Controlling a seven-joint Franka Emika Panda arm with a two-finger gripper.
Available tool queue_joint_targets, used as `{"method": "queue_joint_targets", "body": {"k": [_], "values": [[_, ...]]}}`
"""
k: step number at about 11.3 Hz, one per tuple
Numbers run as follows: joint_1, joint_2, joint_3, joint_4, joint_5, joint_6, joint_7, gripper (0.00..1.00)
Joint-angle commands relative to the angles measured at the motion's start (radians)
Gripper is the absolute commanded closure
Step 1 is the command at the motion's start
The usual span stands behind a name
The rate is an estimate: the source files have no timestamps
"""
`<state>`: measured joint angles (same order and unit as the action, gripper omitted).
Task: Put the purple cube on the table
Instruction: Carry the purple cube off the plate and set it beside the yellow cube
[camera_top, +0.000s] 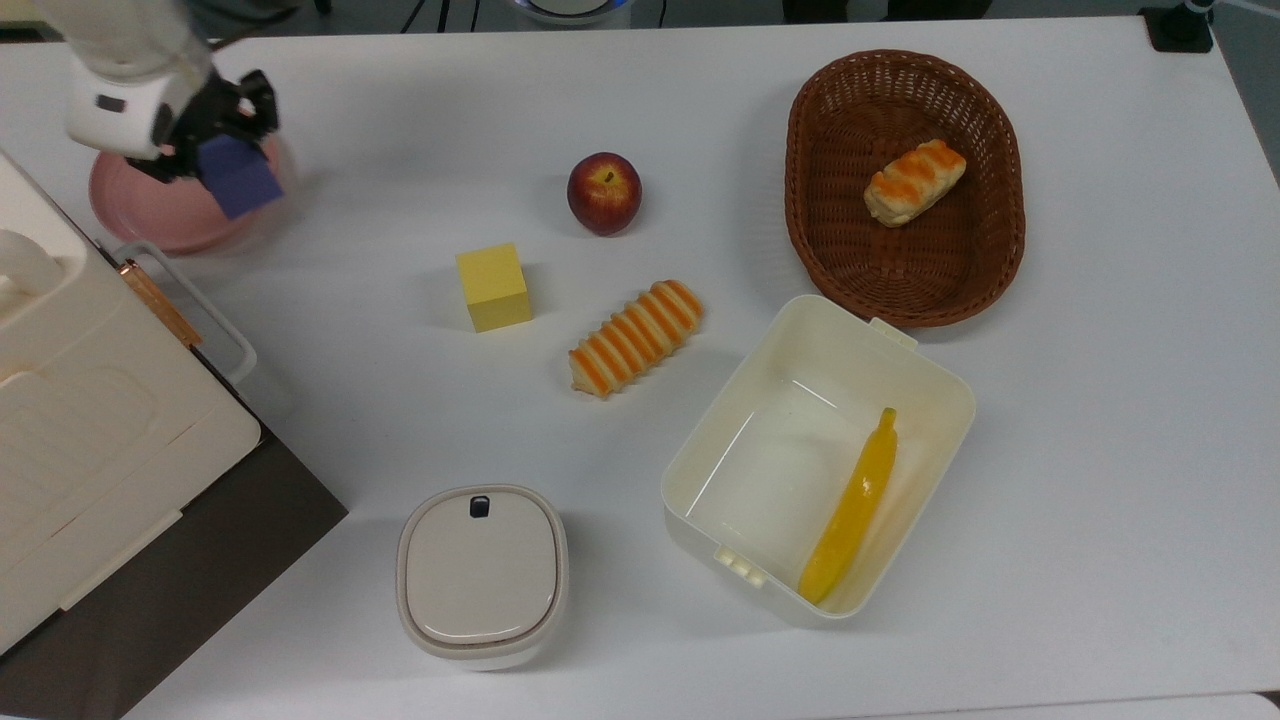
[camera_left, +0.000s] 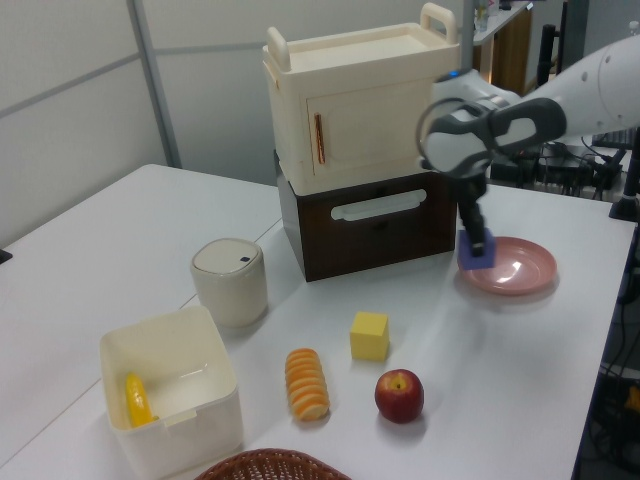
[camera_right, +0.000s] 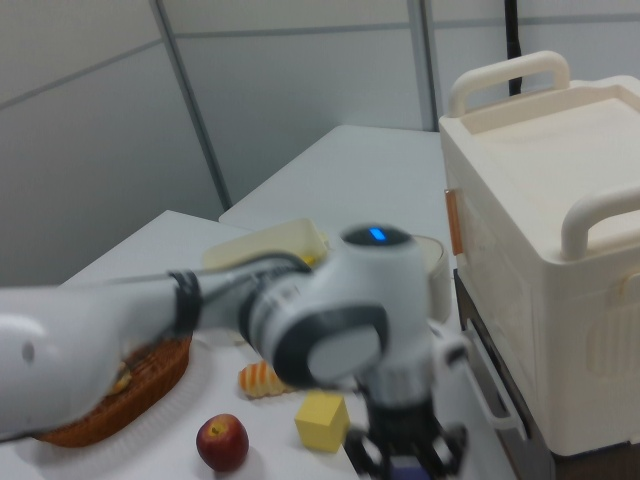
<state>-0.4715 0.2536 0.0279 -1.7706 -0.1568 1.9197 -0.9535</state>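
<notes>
— Where do we stand, reading the top view from its left?

— At the top view's far left our pincer (camera_top: 215, 135) is closed on the purple cube (camera_top: 240, 176), gripping its upper part. The cube hangs tilted over the right rim of the pink plate (camera_top: 140, 210). In the left view the cube (camera_left: 477, 252) sits in the air at the plate's left edge, clear of its surface.

— So we're in the carry. Where do we set it down?

— We judge the bare worktop (camera_top: 400, 160) just right of the plate best, between the plate and the apple (camera_top: 604, 192). The yellow cube (camera_top: 492, 286) and the striped bread (camera_top: 634, 338) lie lower and further right, well apart from that patch.

— What should we watch?

— First, we should clear the plate's raised rim fully before lowering, or the cube's corner may catch it. Second, the cube is tilted in our grip, so we'd level it, or bring it low enough that one edge touches first, and only then open. Released from height, we expect it could tumble towards the apple.

— And the basket (camera_top: 905, 185) and open box (camera_top: 815, 455)?

— Far to the right; no concern.
</notes>
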Motion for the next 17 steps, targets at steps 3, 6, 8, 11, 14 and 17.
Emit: {"method": "queue_joint_targets", "body": {"k": [3, 6, 8, 11, 14, 17], "values": [[0.129, -0.022, 0.122, 0.013, 0.000, -0.024, 0.450, 0.53], [0.186, -0.022, 0.185, 0.040, 0.011, -0.025, 0.611, 0.45], [0.232, -0.022, 0.185, 0.054, 0.055, -0.025, 0.644, 0.35], [0.296, -0.025, 0.185, 0.063, 0.081, -0.039, 0.723, 0.22], [0.355, -0.027, 0.185, 0.085, 0.088, -0.051, 0.832, 0.00], [0.398, -0.063, 0.172, 0.155, 0.071, -0.172, 1.054, 0.00]]}}
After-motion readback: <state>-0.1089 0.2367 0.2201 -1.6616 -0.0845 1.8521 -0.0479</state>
